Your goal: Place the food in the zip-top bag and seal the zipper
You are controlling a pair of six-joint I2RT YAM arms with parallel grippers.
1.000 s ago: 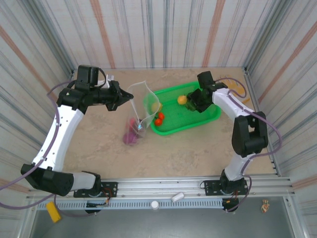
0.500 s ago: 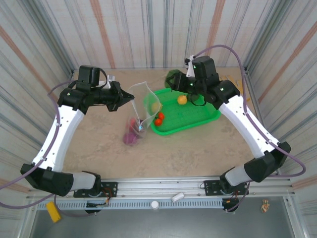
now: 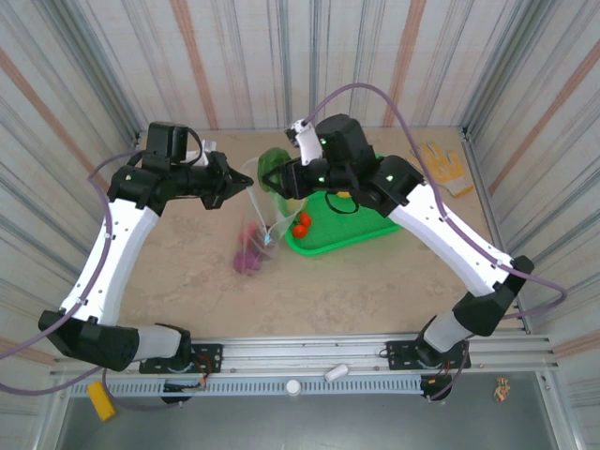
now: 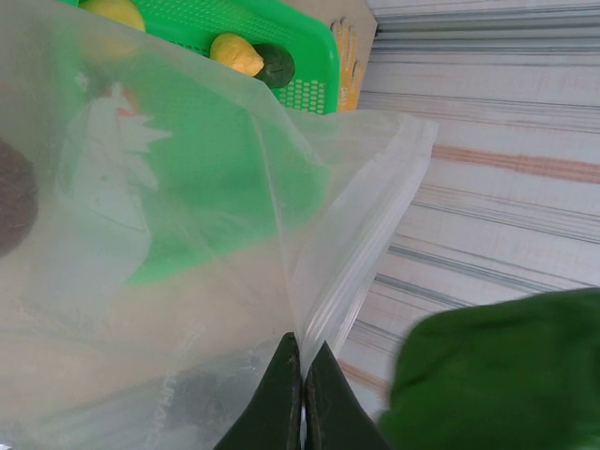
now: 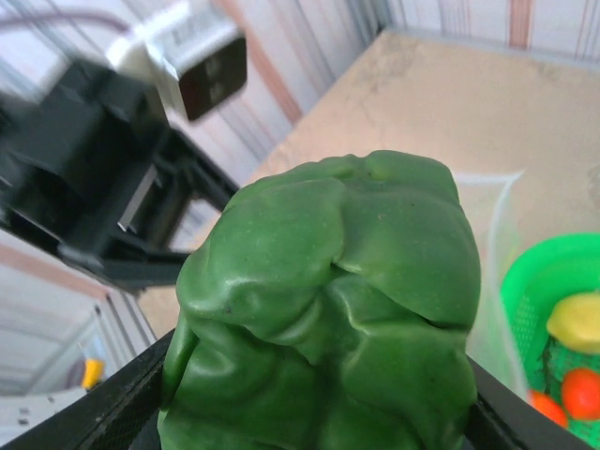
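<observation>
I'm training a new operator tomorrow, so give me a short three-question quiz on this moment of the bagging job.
1. True or false: the left gripper pinches the zip-top bag by its edge.
2. What does the right gripper hold?
3. The tomatoes lie: A in the zip-top bag, B in the green tray, C in the left gripper.
Key: 1 true. 2 the green toy pepper. 3 B.

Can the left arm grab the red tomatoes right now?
Probably not: the left gripper is shut on the bag, which hangs between it and the tomatoes in the tray.
</observation>
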